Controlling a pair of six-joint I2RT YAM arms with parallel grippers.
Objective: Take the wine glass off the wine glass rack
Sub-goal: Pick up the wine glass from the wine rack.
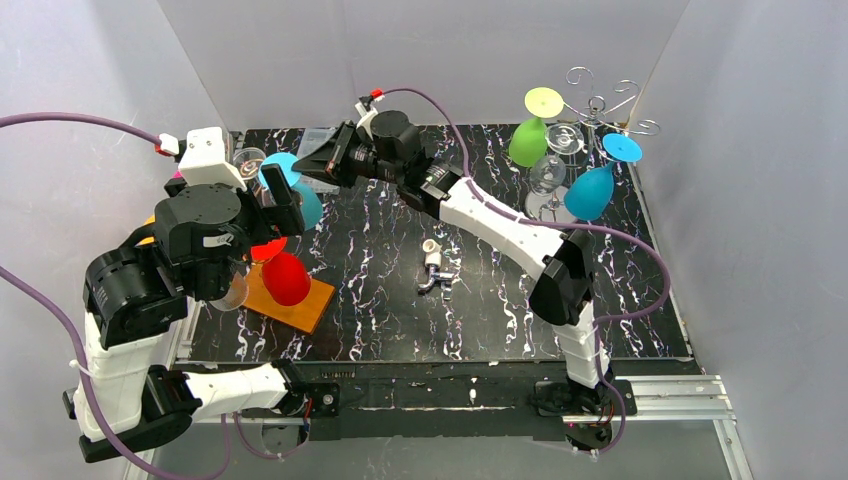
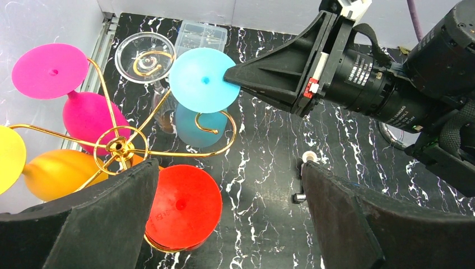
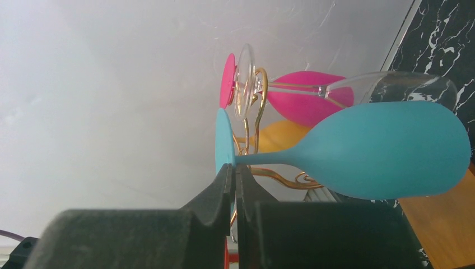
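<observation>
A gold wire rack at the left holds hanging pink, orange, red and clear wine glasses. My right gripper reaches across the table and is shut on the rim of the blue wine glass's round foot. In the right wrist view the jaws pinch the foot edge, and the stem and blue bowl run to the right beside the gold wire. My left gripper is open and empty above the rack, beside the red glass.
A silver rack at the back right holds a green glass, a blue glass and a clear glass. A small metal and white part lies mid-table. A clear plastic box sits at the back. An orange board lies under the gold rack.
</observation>
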